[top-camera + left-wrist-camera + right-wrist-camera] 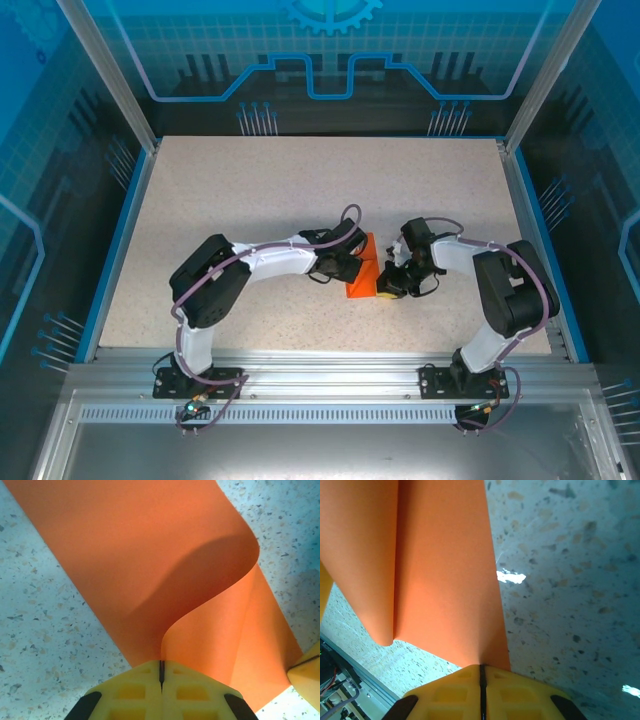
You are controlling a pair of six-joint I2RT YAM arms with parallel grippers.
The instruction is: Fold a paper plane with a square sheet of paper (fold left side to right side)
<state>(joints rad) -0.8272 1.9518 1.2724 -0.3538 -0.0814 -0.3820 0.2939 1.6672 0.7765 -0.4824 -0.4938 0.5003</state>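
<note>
The square sheet of paper [362,268] is bright orange-red and lies on the speckled table between my two grippers. In the left wrist view the sheet of paper [150,555] curls up off the table and bends over itself. My left gripper [161,664] is shut on its lifted edge, with the yellow jaws pressed together. In the right wrist view the paper [445,580] lies in two overlapping layers, and my right gripper [481,669] is shut on its near edge. From above, the left gripper [345,262] sits at the paper's left side and the right gripper [392,285] at its lower right.
The speckled table [300,180] has blue-edged sides and glass enclosure walls around it. An aluminium rail [320,365] runs along the near edge by the arm bases. A yellow fingertip [306,674] of the other gripper shows at the right of the left wrist view.
</note>
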